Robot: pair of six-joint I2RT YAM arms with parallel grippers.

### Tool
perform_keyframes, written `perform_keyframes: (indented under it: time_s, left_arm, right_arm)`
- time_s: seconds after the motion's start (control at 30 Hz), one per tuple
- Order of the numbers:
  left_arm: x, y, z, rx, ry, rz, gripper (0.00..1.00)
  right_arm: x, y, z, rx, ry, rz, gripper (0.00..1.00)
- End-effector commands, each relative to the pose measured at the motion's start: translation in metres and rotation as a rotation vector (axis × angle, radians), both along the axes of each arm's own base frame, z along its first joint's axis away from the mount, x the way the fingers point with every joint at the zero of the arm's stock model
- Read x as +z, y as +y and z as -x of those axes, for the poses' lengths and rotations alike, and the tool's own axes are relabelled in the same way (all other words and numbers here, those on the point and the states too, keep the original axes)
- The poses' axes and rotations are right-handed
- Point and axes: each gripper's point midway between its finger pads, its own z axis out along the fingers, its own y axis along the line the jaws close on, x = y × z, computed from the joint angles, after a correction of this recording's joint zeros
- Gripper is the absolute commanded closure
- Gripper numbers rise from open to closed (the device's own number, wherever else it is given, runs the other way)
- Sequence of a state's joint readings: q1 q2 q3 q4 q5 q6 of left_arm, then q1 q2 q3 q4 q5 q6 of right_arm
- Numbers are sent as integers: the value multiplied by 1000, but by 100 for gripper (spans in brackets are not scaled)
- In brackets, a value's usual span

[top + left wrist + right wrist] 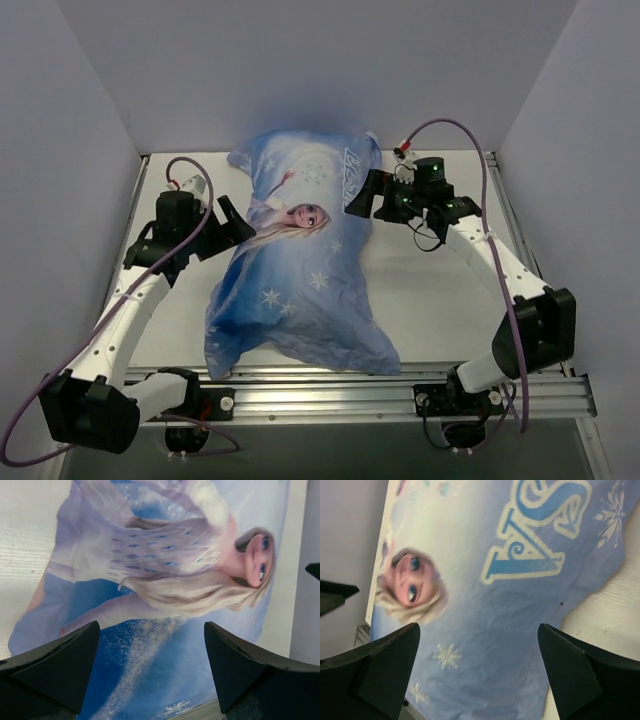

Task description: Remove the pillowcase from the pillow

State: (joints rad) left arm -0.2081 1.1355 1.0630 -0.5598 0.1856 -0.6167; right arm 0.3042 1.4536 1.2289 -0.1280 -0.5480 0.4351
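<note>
Pillowcase [300, 270] on and stuffed: thin, soft, light cloth.
Left gripper [230, 218] and right gripper [360, 195] both gape wide, empty; you should pinch slack fabric at a near corner.

Left gripper [151, 628], jaws spread wide, hovers above the blue pillowcase [165, 585] printed with a blonde woman; white worktop [25, 545] shows beside it.
</note>
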Motion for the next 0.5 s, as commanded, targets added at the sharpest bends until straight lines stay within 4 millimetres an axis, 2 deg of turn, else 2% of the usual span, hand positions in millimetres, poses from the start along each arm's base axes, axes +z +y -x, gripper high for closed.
perform_keyframes:
  time_s: [0.0, 0.03, 0.07, 0.13, 0.17, 0.23, 0.27, 0.33, 0.4, 0.43, 0.47]
  left_arm:
    - [-24, -15, 0, -74, 48, 24, 6]
    - [-28, -17, -1, -83, 52, 21, 6]
    - [-31, -18, -1, -88, 52, 22, 6]
    - [-44, -21, 1, -104, 90, 21, 6]
    - [-49, -25, 2, -121, 101, 29, 6]
    - [-67, -27, 7, -136, 149, 23, 6]
    - [-72, -29, 9, -144, 157, 24, 6]
    - [-92, -31, 15, -150, 211, 29, 6]
    - [-110, -35, 19, -161, 257, 39, 6]
    - [-112, -38, 17, -166, 254, 50, 5]
    - [-120, -43, 18, -176, 280, 55, 5]
  right_arm:
    - [-29, 10, -25, -71, 98, -79, 0]
    - [-24, 14, -38, -84, 46, -118, 0]
    - [-44, 15, -39, -96, 86, -127, 0]
    - [-59, 23, -49, -112, 106, -189, 0]
    - [-69, 27, -46, -102, 127, -205, 0]
    - [-73, 39, -48, -63, 117, -255, 0]
    - [-85, 45, -47, -40, 136, -259, 0]
    - [-88, 64, -41, 45, 129, -284, 4]
    - [-79, 77, -37, 106, 97, -314, 31]
    - [-75, 82, -34, 131, 97, -333, 45]
    - [-69, 84, -34, 141, 81, -343, 68]
